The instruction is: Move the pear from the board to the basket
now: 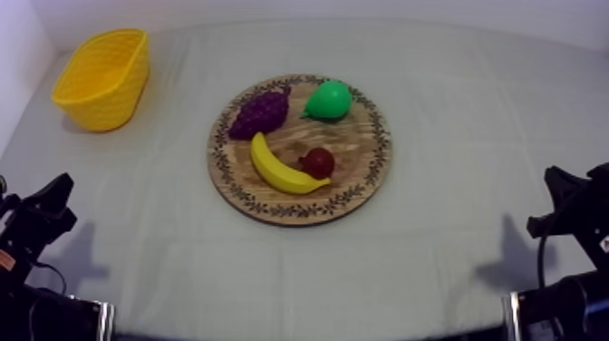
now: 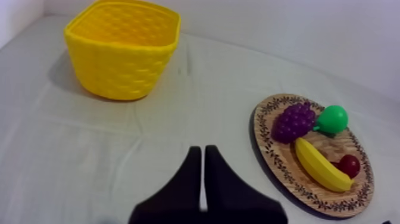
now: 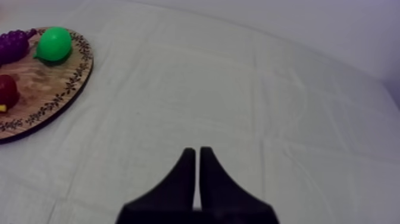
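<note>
My left fingers (image 2: 191, 173) and right fingers (image 3: 187, 170) clenched on nothing, I judge the pear (image 1: 328, 100) light, smooth, probably hard, best pinched across its round belly.

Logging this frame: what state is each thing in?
wooden board: lying flat, bearing four fruit.
pear: lying on the board, ungripped.
yellow basket: upright, no fruit seen inside.
banana: lying on the board.
grapes: on the board.
small red fruit: on the board beside the banana.
left gripper: shut on nothing.
right gripper: shut on nothing.
</note>
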